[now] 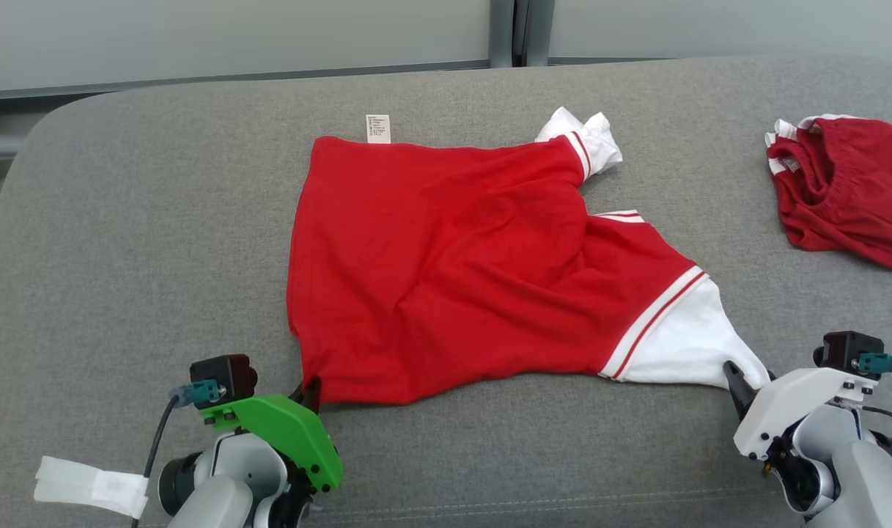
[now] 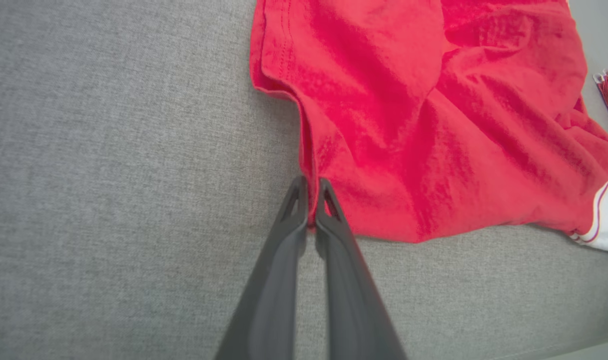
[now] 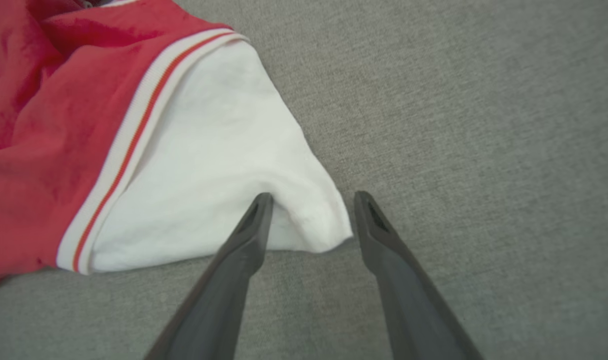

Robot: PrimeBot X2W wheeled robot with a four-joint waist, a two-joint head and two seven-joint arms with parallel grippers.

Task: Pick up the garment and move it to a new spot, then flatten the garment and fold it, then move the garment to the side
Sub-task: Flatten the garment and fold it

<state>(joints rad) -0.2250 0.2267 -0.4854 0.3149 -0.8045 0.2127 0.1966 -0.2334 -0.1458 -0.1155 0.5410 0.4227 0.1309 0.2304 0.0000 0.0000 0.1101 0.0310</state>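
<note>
As the left gripper pinches the near hem corner of the red garment, its fingers closed tight on the cloth, the right gripper stands with jaws wide at the tip of the garment's white sleeve, one finger against the fabric and nothing clamped. The garment lies spread but rumpled on the grey padded surface, with creases across its middle and the far sleeve bunched at its top edge. Flattening therefore appears under way but unfinished, while folding and the move to the side look not yet begun. The head view takes in a care label at the garment's far edge and a second red garment well apart, beyond the garment's sleeve side. The left wrist view shows the hem seam caught between the closed fingers. The right wrist view shows the sleeve's point lying between the open pair, a detail too small to judge from the head.
</note>
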